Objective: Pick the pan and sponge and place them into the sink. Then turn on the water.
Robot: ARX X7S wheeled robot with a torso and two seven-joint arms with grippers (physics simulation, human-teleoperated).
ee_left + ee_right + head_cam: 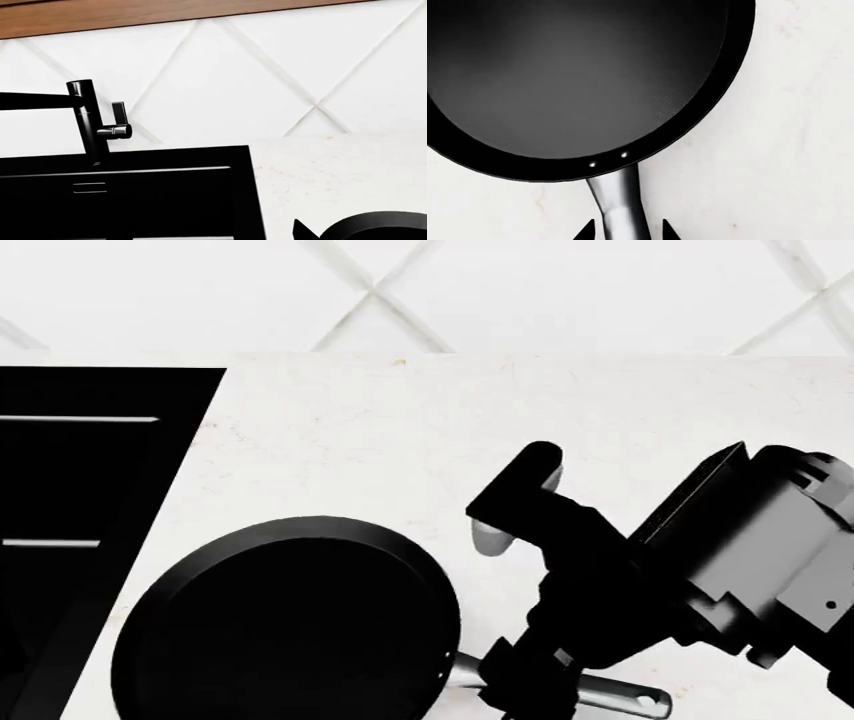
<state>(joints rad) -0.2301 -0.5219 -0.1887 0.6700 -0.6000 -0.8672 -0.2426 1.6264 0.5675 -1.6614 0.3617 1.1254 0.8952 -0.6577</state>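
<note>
Pan [287,625] is seen flat on the white speckled worktop [534,410], just right of the black sink [80,480], rim near the sink edge but not over it. Its grey handle [620,210] is pointed toward the robot's right side. Right claw [625,231] is positioned at the handle: one fingertip is shown on each side of it, jaws parted, contact not confirmed. Left claw [313,232] is only glimpsed at the frame edge over the worktop; its opening cannot be told. Faucet [87,120] with side lever [119,120] is seen behind the sink. Sponge is not visible.
</note>
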